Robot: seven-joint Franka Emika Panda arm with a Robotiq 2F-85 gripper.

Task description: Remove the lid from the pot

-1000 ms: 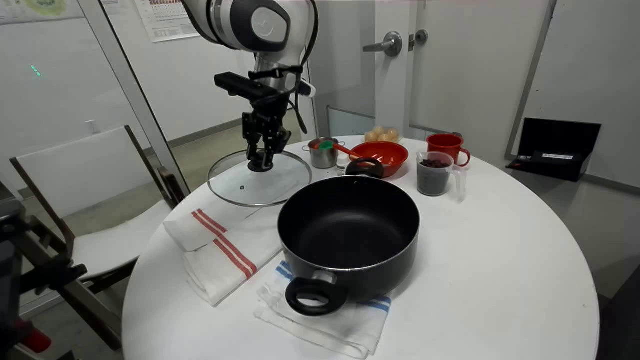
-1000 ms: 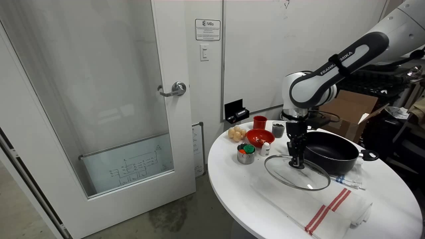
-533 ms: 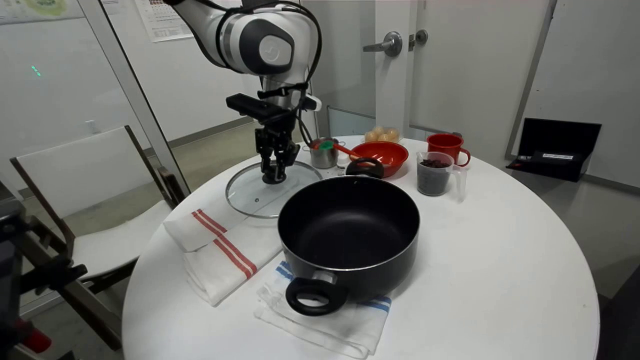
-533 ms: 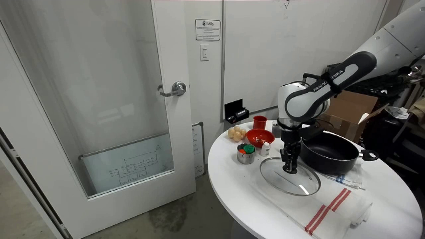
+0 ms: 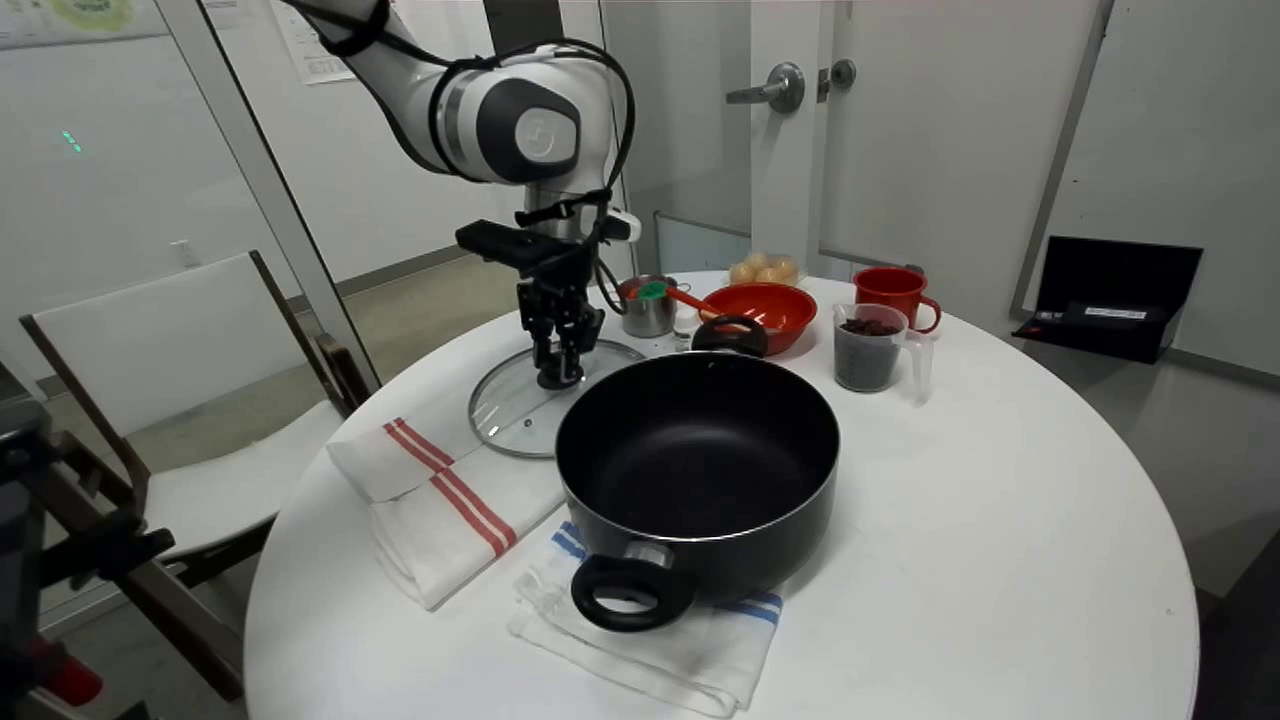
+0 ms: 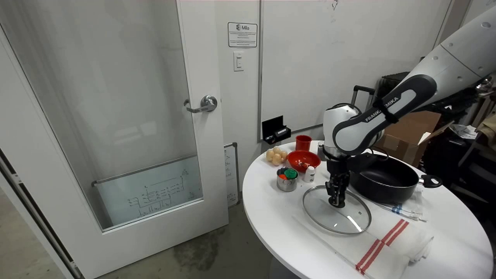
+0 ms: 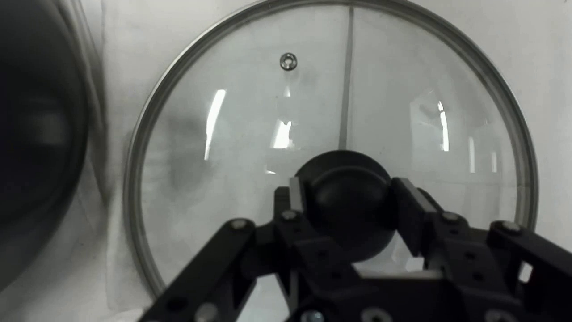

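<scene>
The lid point(image 7: 328, 138) has sunk; it's clear, metal-rimmed glass

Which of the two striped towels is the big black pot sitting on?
The blue-striped towel: it pokes out from under the pot. The red-striped towel lies beside the pot, reaching beneath the lid instead.

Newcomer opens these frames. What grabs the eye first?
Likely the big uncovered black pot, near the middle of the white table in an exterior view, with a blue-striped towel under it. Then the round glass lid beside the pot, with the gripper closed on its dark knob in the wrist view. Next, probably, the red bowl and red mug beyond the pot in that exterior view.
</scene>
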